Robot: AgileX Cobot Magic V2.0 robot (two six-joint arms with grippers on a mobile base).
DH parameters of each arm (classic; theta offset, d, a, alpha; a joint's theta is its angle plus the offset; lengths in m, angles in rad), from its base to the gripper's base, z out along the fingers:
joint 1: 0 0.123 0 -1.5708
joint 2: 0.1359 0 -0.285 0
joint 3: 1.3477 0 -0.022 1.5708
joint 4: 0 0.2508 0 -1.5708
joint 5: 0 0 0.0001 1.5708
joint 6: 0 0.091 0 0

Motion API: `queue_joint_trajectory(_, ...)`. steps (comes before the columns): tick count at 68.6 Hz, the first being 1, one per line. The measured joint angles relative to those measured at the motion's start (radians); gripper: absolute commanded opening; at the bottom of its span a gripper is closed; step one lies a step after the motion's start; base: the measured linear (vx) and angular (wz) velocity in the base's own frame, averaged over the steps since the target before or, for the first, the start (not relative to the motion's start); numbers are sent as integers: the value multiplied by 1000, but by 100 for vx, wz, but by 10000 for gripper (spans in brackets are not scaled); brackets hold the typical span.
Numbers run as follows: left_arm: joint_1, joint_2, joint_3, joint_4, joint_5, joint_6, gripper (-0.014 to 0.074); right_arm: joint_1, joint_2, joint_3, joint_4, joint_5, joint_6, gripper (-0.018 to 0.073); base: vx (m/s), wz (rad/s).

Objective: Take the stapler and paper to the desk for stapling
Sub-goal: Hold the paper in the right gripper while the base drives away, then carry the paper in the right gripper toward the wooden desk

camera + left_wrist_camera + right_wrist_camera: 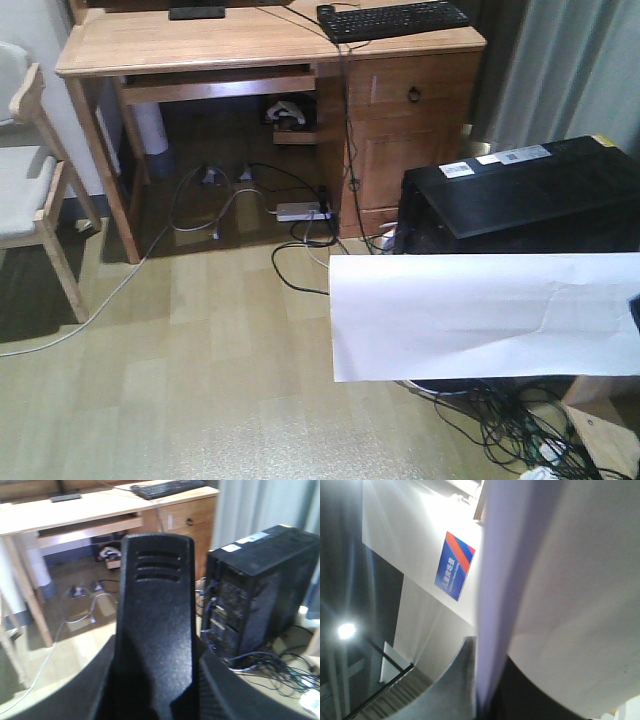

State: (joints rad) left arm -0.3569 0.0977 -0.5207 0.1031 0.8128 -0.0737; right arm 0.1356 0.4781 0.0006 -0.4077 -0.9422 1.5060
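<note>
My left gripper is shut on a black stapler, which stands upright between the jaws and fills the middle of the left wrist view. My right gripper is shut on a white sheet of paper, seen edge-on in the right wrist view. In the front view the paper hangs flat in the air at the right, in front of a black computer tower. The wooden desk stands ahead at the far side of the room; it also shows in the left wrist view. The left gripper is out of the front view.
A black keyboard lies on the desk's right end. A black computer tower stands on the floor at the right, with tangled cables below it. A wooden chair stands at the left. Cables and a power strip lie under the desk.
</note>
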Motion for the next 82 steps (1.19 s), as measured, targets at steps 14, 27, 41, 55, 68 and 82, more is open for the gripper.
queue_joint_trajectory(14, 0, 0, 0, 0, 0, 0, -7, 0, 0, 0, 0, 0, 0, -6, 7, 21)
queue_joint_trajectory(27, 0, 0, 0, 0, 0, 0, -7, 0, 0, 0, 0, 0, 0, -6, 9, 16)
queue_joint_trajectory(41, 0, 0, 0, 0, 0, 0, -7, 0, 0, 0, 0, 0, 0, -6, 10, 13)
queue_joint_trajectory(55, 0, 0, 0, 0, 0, 0, -7, 0, 0, 0, 0, 0, 0, -6, 13, 10)
queue_joint_trajectory(68, 0, 0, 0, 0, 0, 0, -7, 0, 0, 0, 0, 0, 0, -6, 17, 8)
queue_joint_trajectory(82, 0, 0, 0, 0, 0, 0, -7, 0, 0, 0, 0, 0, 0, -6, 19, 6)
